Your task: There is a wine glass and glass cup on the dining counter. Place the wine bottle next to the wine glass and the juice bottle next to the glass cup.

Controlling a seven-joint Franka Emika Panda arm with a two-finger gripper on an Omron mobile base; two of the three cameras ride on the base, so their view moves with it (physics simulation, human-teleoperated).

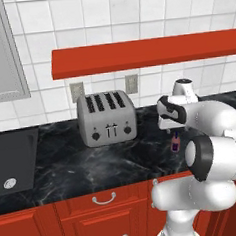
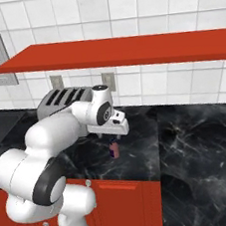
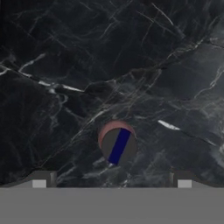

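Drawers: red fronts (image 1: 105, 219) with silver handles run along the near edge, under the bench.
Bench: black white-veined marble top (image 1: 68, 164), carrying everything below.
Fingers: the fingers (image 3: 111, 180) point straight down and stand wide apart, holding nothing; their two tips show at the bottom of the hand view, one on each side of the bottle below them. In the right base view the hand (image 2: 114, 128) hangs just above the bottle.
Juice bottle: the small purplish-pink juice bottle (image 2: 114, 149) stands upright on the bench near its front edge, directly under the hand and apart from the fingers; from above its dark round top (image 3: 118, 146) shows a blue stripe.
Toaster: a silver four-slot toaster (image 1: 106, 118) sits farther back, to the left of the bottle.
Wall: white tiles with two outlets (image 1: 131, 83) and a red shelf (image 1: 145, 52) above.
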